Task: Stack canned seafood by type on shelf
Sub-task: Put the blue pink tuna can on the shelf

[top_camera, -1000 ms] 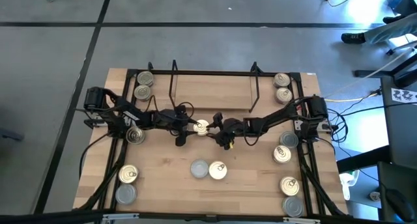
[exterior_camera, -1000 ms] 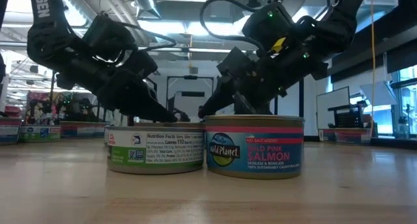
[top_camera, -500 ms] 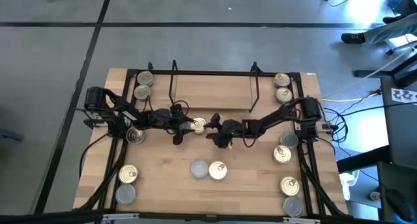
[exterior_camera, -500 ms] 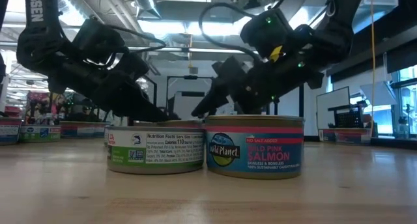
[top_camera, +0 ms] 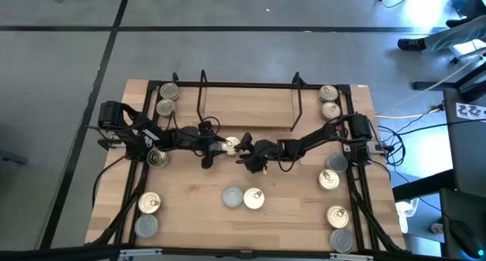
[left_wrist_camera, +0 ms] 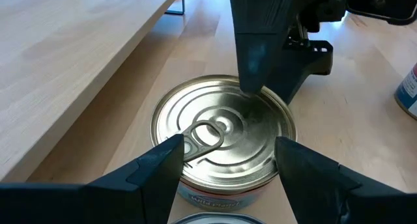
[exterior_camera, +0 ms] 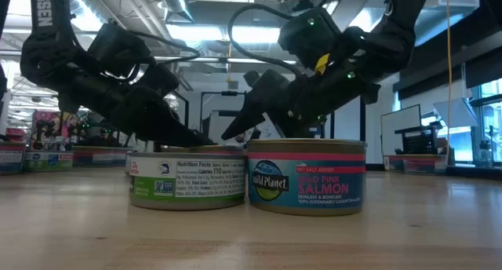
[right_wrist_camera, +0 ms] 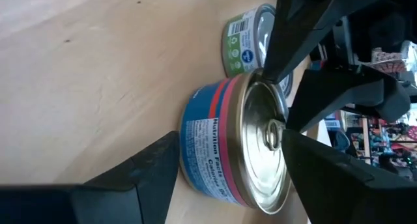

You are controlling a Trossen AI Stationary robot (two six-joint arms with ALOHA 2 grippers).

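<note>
A tin with a gold pull-ring lid and a blue and red label [top_camera: 231, 145] stands on the table just in front of the shelf [top_camera: 247, 105]. My left gripper [top_camera: 221, 146] comes at it from the left and is open around it [left_wrist_camera: 221, 129]. My right gripper [top_camera: 244, 145] comes from the right, open and rolled on its side. One of its fingers [left_wrist_camera: 253, 61] reaches over the lid's far edge. In the right wrist view the tin [right_wrist_camera: 234, 139] lies between its open fingers. The shelf's board holds no tin. My left gripper has the tin's round wall [left_wrist_camera: 171, 160] between its two fingers, one on each side just under the lid's rim. The fingers come nearly level from the table's left. The tin is upright, lid up. My right gripper's upper fingertip stands at the lid's far rim [left_wrist_camera: 251, 90]; I cannot tell whether it touches.
Two tins stand side by side near the front centre [top_camera: 232, 196] [top_camera: 254, 199] and fill the low view [exterior_camera: 188, 182] [exterior_camera: 306, 180]. Other tins sit at the far left [top_camera: 167, 99], left [top_camera: 158, 157], near left [top_camera: 148, 214], far right [top_camera: 329, 101] and right [top_camera: 332, 171] [top_camera: 339, 227].
My right gripper has gone toward the table's left, up to the tin, and now reaches over its lid. My left gripper and the tin have shifted slightly toward the table's left, then kept still.
</note>
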